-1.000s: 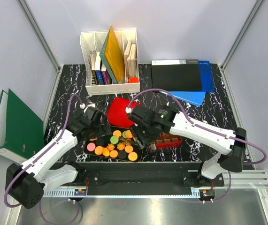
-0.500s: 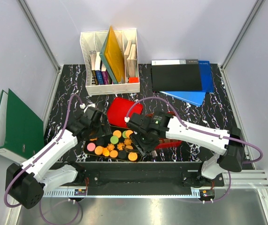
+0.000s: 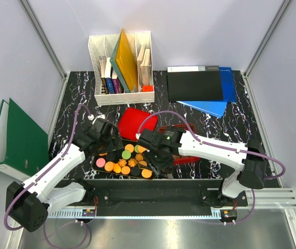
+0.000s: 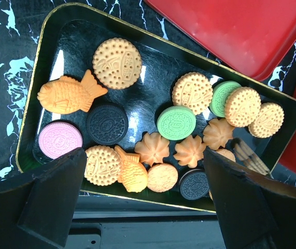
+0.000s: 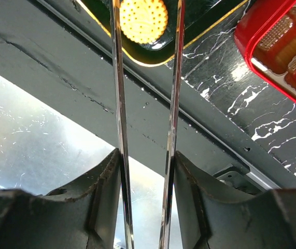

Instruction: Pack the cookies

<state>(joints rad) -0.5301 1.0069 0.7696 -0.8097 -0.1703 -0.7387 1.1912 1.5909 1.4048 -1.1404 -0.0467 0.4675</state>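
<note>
Right gripper (image 5: 146, 31) extends 2 thin metal blades, slightly parted, straddling 1 round orange cookie (image 5: 143, 19) in the black tray (image 4: 31, 109). Left gripper (image 4: 148, 207) spread wide above the cookies (image 4: 176, 122) (red tin (image 5: 277, 46) beside).

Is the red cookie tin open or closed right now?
Open. The red lid lies flat on the table beside the tin, and the tin's compartments in view are empty.
</note>
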